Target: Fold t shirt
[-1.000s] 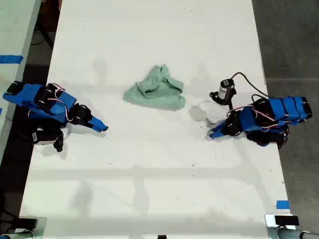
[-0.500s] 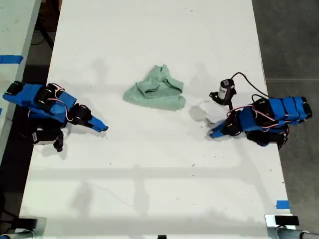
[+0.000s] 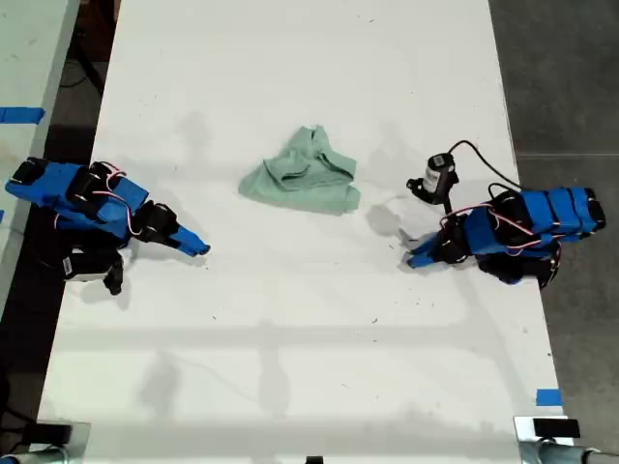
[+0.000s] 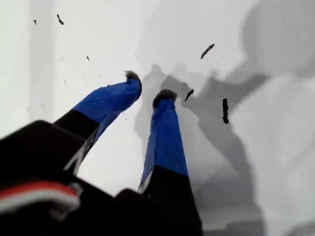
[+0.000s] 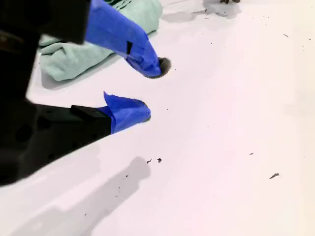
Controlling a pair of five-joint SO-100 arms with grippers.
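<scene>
The crumpled pale mint-green cloth t shirt (image 5: 74, 56) lies just beyond my second gripper (image 5: 152, 91), whose jaws are parted and empty, while my first gripper (image 4: 147, 86), narrowly parted, faces only bare white table (image 4: 275, 162).

Bare white table (image 3: 290, 319) all round t shirt (image 3: 304, 175); both arms well apart from it.
</scene>
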